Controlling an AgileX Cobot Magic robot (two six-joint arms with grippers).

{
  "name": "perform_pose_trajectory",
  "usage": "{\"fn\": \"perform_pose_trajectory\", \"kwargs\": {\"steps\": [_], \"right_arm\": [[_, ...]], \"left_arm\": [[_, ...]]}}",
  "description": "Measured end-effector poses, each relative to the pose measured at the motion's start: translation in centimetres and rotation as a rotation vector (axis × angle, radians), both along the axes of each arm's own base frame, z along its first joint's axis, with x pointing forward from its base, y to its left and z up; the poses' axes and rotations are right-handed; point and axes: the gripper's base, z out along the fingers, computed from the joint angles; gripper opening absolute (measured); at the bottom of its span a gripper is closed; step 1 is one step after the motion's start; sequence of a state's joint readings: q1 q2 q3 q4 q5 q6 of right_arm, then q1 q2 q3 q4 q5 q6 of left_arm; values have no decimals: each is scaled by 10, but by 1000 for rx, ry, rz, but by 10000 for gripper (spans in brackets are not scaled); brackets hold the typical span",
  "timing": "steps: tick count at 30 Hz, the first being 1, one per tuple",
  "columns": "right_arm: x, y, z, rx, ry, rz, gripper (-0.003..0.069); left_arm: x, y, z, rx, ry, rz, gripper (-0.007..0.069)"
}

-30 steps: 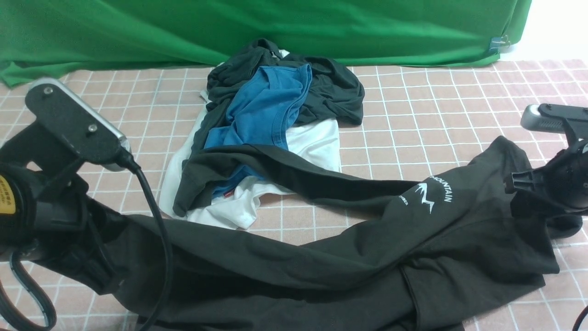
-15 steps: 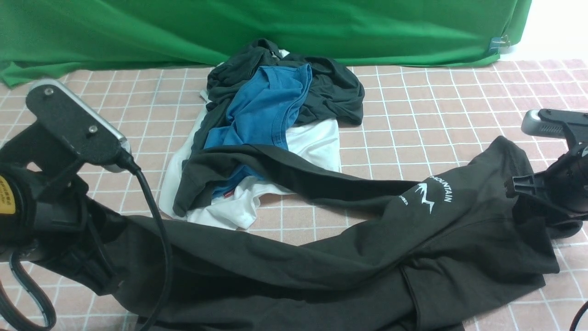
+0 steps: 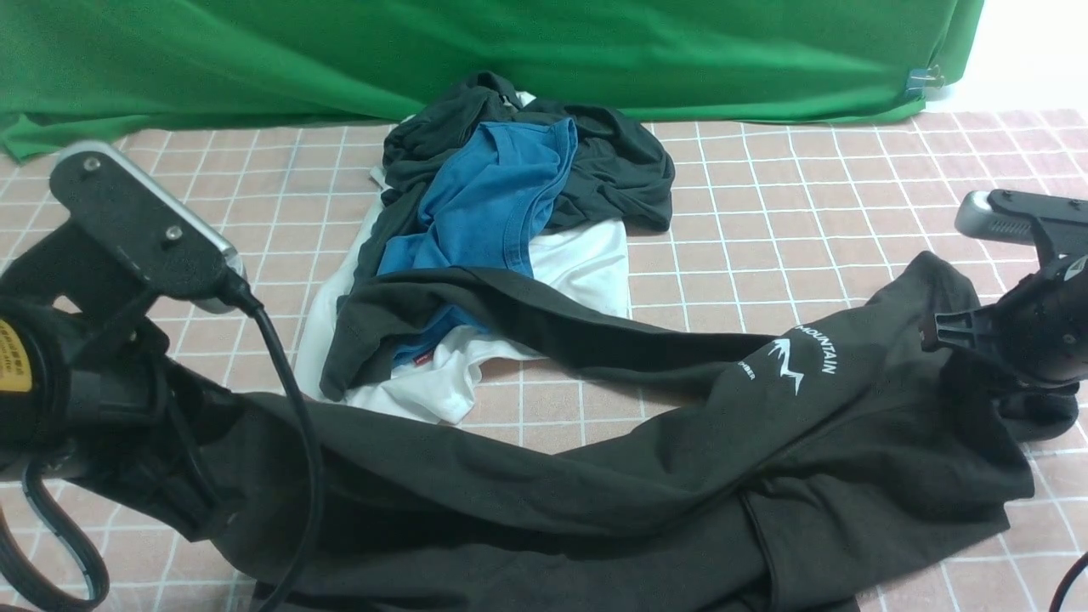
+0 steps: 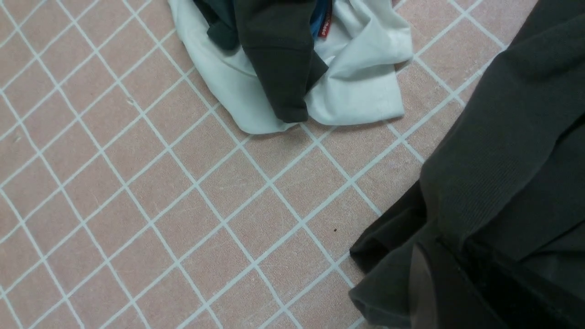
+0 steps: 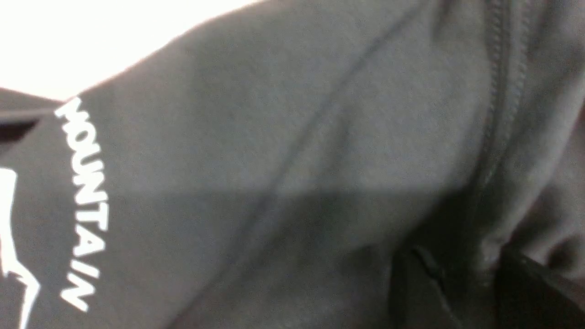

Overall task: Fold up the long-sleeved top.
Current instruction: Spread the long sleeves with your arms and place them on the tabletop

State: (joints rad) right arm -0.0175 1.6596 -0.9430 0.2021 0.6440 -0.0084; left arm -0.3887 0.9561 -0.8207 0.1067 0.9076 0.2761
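Green cloth hangs behind — bright white beside it — above pale-gridded pinkish tiles.

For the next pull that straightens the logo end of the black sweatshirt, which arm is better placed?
Probably the right: its pincer is at the sweatshirt beside the logo; the left pincer grips the far end.

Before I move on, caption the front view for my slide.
Left hand pinches the crumpled black sweatshirt; blue garment lies behind.

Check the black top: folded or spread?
Not folded: the top lies crumpled and loosely stretched across the table, one sleeve trailing over the blue shirt.
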Motion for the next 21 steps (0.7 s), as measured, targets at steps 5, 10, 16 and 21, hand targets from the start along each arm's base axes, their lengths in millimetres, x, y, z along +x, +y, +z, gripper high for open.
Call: {"fn": "perform_pose_trajectory", "kwargs": {"steps": [5,10,16,21], "right_arm": [[4,0,-11,-2,14,6,289],[6,0,-17,-5,20,10,333],[8,-1,-19,-22,10,51,253],[7,-1,-18,-37,6,100,62]], "left_arm": [[0,0,0,-2,-4,0,32],[0,0,0,-1,-4,-2,32],[0,0,-2,-1,4,-2,32],[0,0,-3,1,5,-5,32]]}}
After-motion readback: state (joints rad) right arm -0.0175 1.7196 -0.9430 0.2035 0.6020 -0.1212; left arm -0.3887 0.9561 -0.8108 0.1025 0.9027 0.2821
